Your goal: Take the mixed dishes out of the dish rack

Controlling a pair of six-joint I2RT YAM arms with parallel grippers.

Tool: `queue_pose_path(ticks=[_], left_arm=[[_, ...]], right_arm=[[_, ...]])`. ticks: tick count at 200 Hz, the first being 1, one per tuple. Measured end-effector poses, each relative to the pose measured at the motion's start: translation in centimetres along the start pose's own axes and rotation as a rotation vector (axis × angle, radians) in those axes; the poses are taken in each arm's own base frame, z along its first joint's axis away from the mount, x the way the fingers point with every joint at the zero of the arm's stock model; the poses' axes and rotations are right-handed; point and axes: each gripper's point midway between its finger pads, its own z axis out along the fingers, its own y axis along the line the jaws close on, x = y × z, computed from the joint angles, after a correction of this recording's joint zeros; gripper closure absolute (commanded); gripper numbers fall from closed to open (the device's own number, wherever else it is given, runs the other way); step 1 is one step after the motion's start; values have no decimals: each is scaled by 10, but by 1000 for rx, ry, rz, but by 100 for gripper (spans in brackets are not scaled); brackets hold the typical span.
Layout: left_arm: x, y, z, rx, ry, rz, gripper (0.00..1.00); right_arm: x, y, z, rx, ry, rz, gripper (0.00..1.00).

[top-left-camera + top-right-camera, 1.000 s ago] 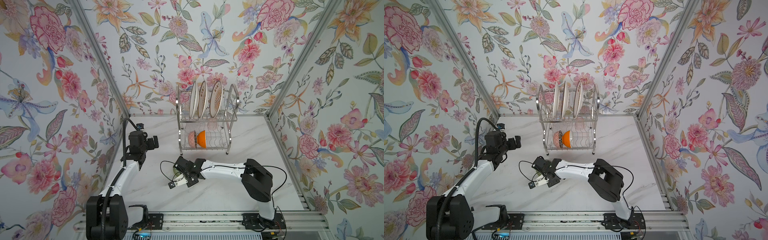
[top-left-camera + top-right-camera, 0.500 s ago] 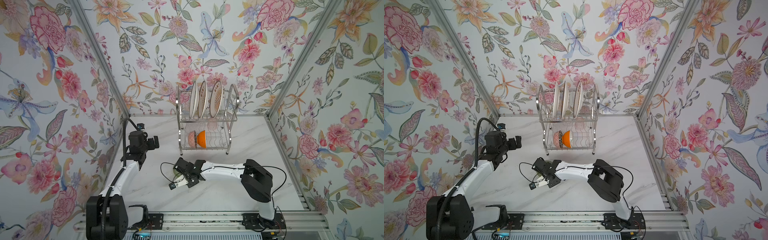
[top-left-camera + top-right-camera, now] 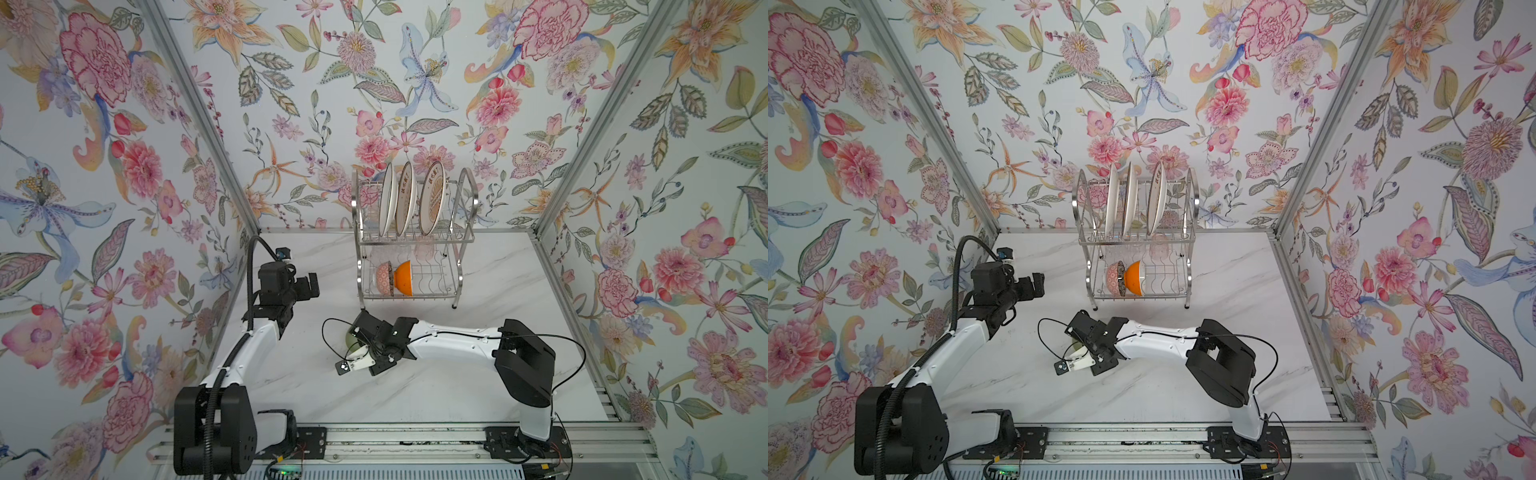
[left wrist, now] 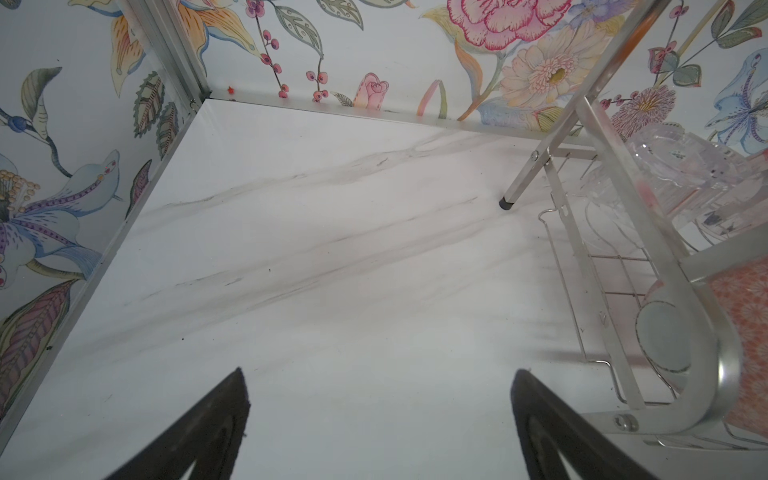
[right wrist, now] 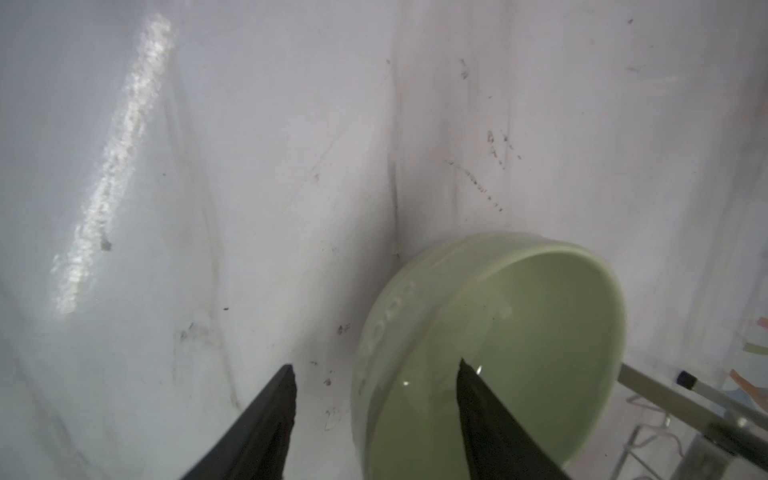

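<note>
White marbled tabletop is used for unloading: the pale green bowl is set on it near the dish rack. Its rim is straddled by the right gripper, fingers spread, nothing pinched, apparently for release. Three plates and an orange bowl are racked. The left gripper, spread and empty, is held beside the rack. In both top views this bowl is mostly hidden by the wrist; the clear cups cannot be counted.

Three plates upright, two bowls in rack; green bowl outside.
</note>
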Motion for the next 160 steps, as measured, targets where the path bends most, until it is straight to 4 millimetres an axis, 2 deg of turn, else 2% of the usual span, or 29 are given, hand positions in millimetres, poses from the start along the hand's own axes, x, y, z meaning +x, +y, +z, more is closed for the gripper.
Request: queue_pose_path(ticks=[54, 99, 126, 160], left_arm=[[-9, -8, -5, 43, -25, 10, 1], [-43, -27, -33, 139, -158, 59, 1], [-61, -41, -54, 209, -263, 103, 1], [-61, -56, -77, 289, -358, 191, 1]], right_arm=[[0, -21, -34, 94, -132, 124, 25], [4, -47, -75, 239, -299, 266, 26], [22, -66, -101, 335, -403, 404, 28], [59, -88, -132, 450, -523, 609, 29]])
